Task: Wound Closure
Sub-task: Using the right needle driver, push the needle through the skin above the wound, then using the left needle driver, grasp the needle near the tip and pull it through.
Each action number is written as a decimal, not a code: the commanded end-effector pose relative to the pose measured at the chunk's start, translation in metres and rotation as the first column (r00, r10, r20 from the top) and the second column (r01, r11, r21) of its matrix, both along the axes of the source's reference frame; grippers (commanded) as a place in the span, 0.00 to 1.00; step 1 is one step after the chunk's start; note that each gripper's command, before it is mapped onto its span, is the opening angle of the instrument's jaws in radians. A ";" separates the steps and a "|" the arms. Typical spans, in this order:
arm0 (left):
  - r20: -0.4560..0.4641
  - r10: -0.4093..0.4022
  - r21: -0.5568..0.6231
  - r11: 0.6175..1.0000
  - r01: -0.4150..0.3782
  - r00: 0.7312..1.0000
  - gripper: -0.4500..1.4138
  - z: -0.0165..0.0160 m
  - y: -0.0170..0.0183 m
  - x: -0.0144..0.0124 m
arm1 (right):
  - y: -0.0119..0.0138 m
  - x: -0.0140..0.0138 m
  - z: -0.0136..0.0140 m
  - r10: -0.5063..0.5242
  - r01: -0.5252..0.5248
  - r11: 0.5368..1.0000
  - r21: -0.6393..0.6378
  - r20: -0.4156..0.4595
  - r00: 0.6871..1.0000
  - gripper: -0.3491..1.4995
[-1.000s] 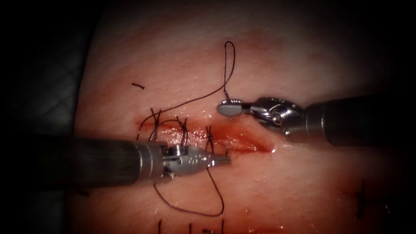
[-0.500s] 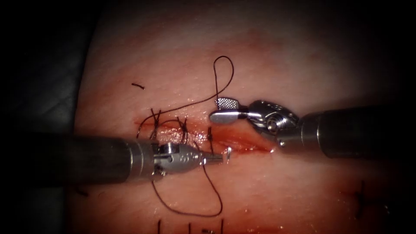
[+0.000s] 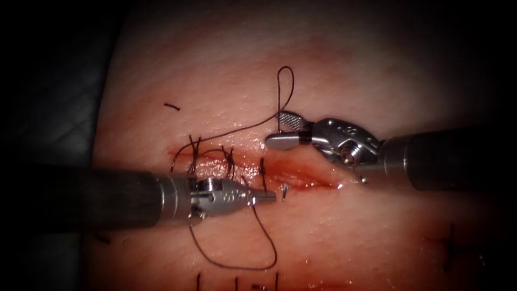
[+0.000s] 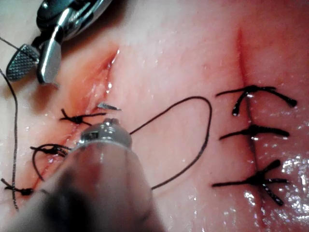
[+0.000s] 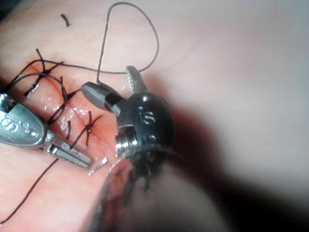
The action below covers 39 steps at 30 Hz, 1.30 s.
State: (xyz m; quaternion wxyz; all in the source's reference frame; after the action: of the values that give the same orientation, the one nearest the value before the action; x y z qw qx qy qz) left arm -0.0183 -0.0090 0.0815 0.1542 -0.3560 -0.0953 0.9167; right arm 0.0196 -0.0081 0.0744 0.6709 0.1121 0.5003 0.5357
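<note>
The cut (image 3: 307, 175) in the tissue is stitched along its left part and gapes on the right. A short bright needle tip (image 3: 284, 191) pokes out of the tissue at the cut's near edge; the rest of the needle is buried. My left tool (image 3: 272, 197) has its jaws shut, their tip just left of that needle tip (image 5: 99, 166), and I see nothing between them. My right tool (image 3: 274, 129) is above the cut with its jaws open. The dark thread (image 3: 291, 86) loops above it and hangs down between the open jaws. Another loop of thread (image 3: 269, 258) lies below the left tool.
Several knotted stitches (image 3: 229, 159) cross the cut's left part. A short cut bit of thread (image 3: 172, 106) lies on the tissue at upper left. A second stitched line (image 4: 253, 130) runs nearer the front. Red fluid wets the open cut.
The right tool's jaws were shut on the thread and have opened, letting it go. The thread loop above them shifted. The left tool drew back slightly to the left.
</note>
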 end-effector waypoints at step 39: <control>0.299 0.171 -0.182 0.976 -0.120 0.939 0.16 -0.0024 0.0018 0.0012 | -0.0070 0.0035 0.0001 0.016 0.271 0.840 0.470 -0.521 0.853 0.83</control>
State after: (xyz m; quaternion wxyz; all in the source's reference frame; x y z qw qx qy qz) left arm -0.0166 -0.0071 0.0785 0.0300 -0.5067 -0.0695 0.8588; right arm 0.0228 -0.0151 0.0740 0.4943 0.4625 0.4841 0.5544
